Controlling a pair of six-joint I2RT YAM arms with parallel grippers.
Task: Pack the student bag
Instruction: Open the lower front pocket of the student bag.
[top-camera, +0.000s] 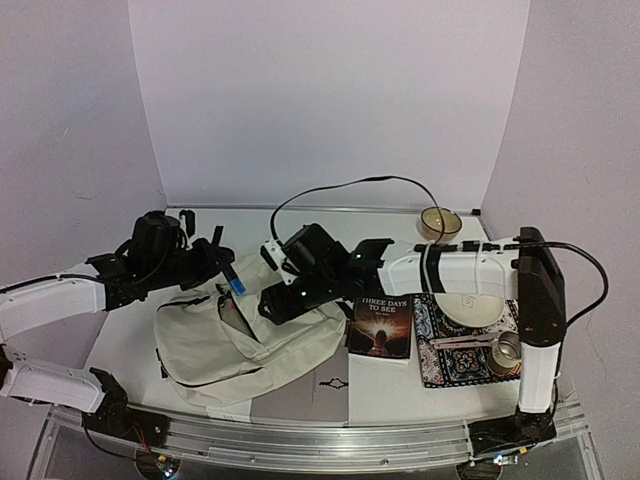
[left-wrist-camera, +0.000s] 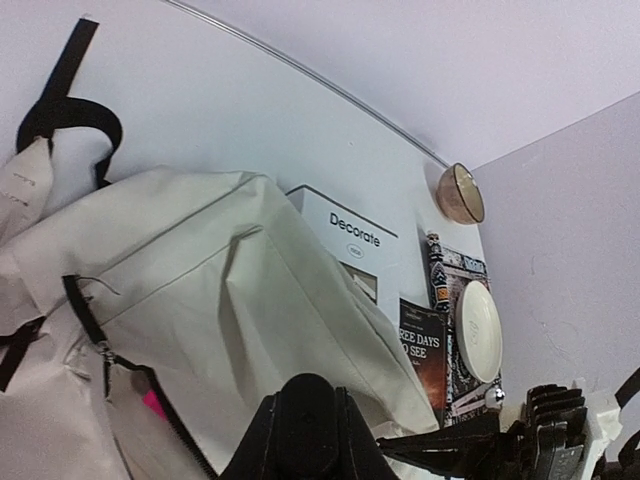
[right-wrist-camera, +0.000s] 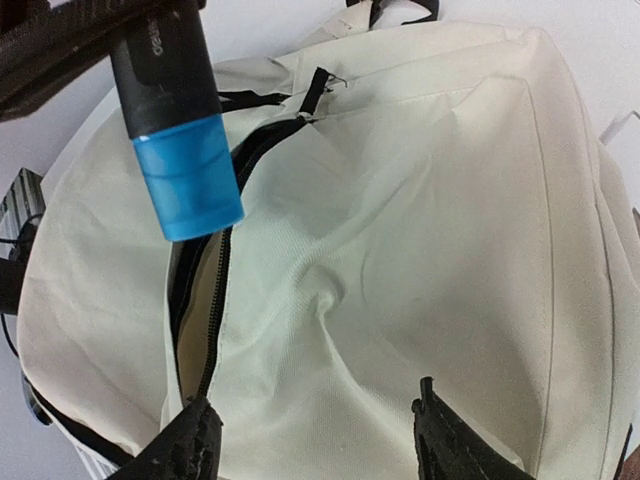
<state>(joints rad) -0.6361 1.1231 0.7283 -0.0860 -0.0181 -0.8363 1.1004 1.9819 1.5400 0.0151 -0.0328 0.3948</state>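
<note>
Left gripper pinches a blue-capped marker over the student bag; right gripper gapes wide, empty. The fabric looks soft and floppy, so I'd grab the zipper edge.

**White table and what is laid on it**

The cream student bag is laid flat on the left half of the white table. A white box printed "Decorate" is partly covered by the bag. A dark book is placed just right of the bag, with a patterned mat just beside it. A bowl is set near the far edge.
</note>
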